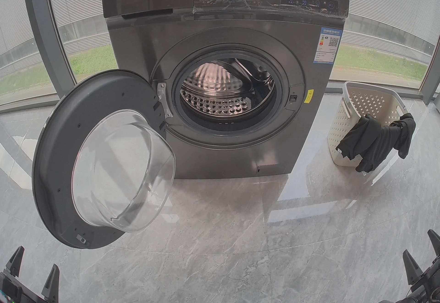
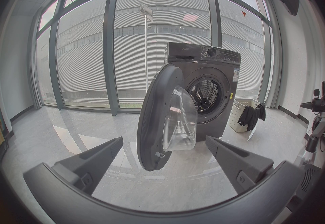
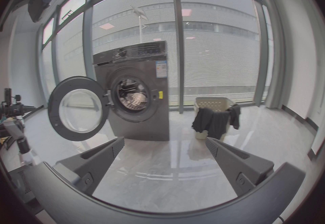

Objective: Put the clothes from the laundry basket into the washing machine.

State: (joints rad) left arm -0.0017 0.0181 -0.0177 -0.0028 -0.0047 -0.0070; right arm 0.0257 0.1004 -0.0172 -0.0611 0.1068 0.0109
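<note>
The left claw and right claw, both cut off by the head view's edge, gape wide and empty above a marble floor bounded by tall windows. Dark clothes drape over the rim of the laundry basket ahead-right of the right claw, partly hiding its inside; the washing machine stands ahead between both claws, its door swung open before the left claw

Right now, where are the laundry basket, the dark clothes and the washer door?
laundry basket [image 1: 340, 131], head view, perforated side wall.
dark clothes [image 1: 373, 141], head view, draped middle.
washer door [image 1: 55, 157], head view, grey outer ring.
</note>
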